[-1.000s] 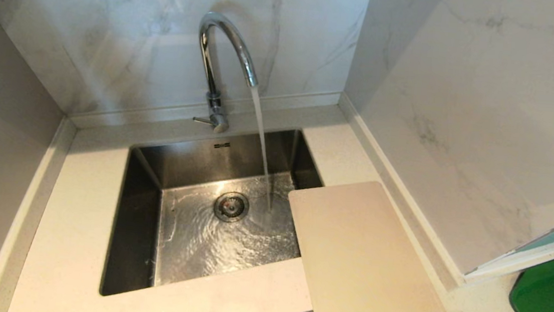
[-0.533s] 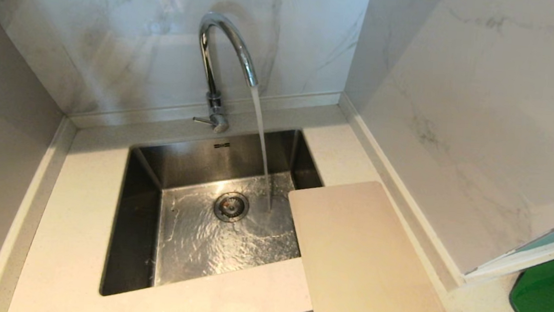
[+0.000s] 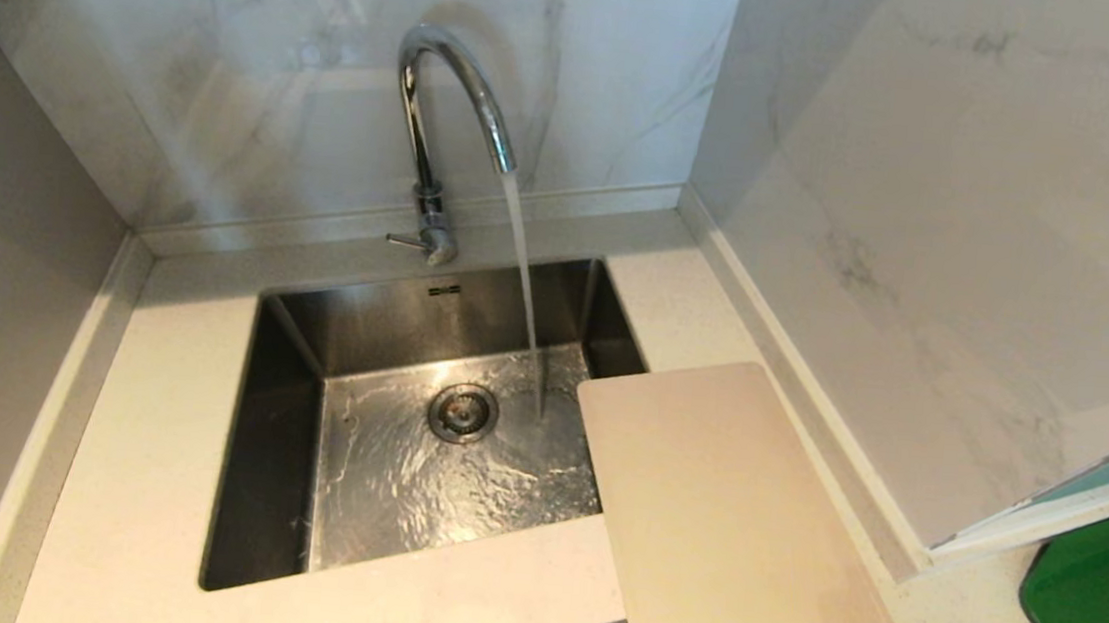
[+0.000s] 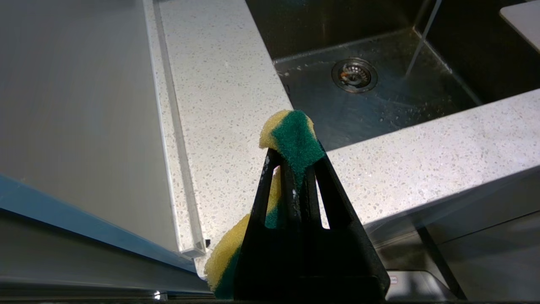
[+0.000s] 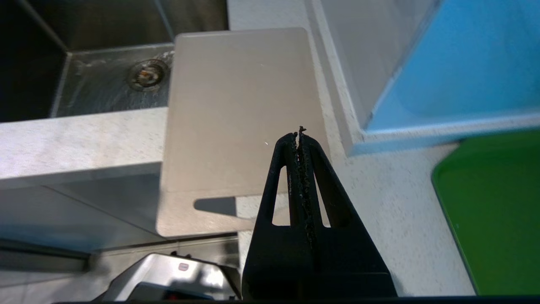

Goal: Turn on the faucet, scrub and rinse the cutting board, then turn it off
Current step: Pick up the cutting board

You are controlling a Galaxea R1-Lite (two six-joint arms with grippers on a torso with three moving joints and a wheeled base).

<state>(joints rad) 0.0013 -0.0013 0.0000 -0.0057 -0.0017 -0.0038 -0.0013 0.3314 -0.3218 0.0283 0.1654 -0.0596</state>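
The chrome gooseneck faucet [image 3: 440,131] runs a stream of water into the steel sink [image 3: 285,408]. Its thin lever [image 3: 407,239] sticks out at the base. The pale beige cutting board [image 3: 726,527] lies on the counter right of the sink, one corner over the basin, its handle slot [image 5: 215,207] past the counter's front edge. Neither gripper shows in the head view. My left gripper [image 4: 291,158] is shut on a yellow and green sponge [image 4: 291,135], held before the counter's front left. My right gripper [image 5: 298,137] is shut and empty, above the board's near end.
A dark green mat [image 3: 1105,611] lies on the counter at the far right, beyond a marble wall corner [image 3: 918,283]. Marble walls enclose the sink at the back and right. The speckled counter [image 3: 152,437] runs round the basin.
The head view holds the same scene; only the ripples of water on the sink floor differ. No arm has entered that view.
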